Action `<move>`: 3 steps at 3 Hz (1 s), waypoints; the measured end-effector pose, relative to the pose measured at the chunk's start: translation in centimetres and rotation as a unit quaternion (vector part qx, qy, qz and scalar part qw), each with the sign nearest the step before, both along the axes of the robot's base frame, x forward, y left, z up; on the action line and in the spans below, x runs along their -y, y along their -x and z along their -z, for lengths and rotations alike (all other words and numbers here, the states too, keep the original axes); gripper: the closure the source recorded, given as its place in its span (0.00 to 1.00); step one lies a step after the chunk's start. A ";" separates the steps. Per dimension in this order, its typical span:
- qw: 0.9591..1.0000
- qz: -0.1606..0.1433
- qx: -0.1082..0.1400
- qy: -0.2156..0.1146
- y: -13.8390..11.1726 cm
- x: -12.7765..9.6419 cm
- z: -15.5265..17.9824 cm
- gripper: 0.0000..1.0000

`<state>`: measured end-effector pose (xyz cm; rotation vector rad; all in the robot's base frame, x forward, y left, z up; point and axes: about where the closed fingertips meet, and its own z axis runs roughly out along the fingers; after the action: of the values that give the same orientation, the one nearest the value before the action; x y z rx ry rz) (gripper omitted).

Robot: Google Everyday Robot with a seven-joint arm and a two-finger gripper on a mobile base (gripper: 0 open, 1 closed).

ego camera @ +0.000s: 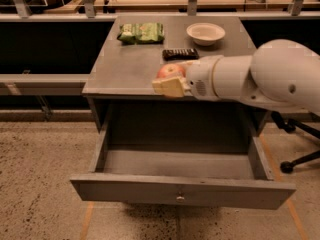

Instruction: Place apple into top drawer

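The top drawer (180,194) stands pulled wide open below the grey cabinet top, its small metal knob at the centre of the front panel and its inside bare. My gripper (170,81) comes in from the right on a thick white arm and is shut on the apple (170,71), red with yellowish patches. It holds the apple in the air at the cabinet top's front edge, above the back of the open drawer. A cream-coloured finger (169,87) covers the apple's lower part.
On the cabinet top (125,69) lie a green snack bag (142,33), a white bowl (205,33) and a dark flat bar (180,53). A railing and a wooden bench run behind. An office chair base (295,159) stands at the right on speckled floor.
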<state>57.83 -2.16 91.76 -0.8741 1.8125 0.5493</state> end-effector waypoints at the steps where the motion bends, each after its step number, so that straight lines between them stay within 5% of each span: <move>1: 1.000 0.010 -0.018 0.005 1.2 1.4 2.0 1.00; 3: 1.000 0.004 -0.023 -0.001 1.2 0.9 2.6 1.00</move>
<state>56.62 -3.02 89.17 -0.8592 1.8554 0.5711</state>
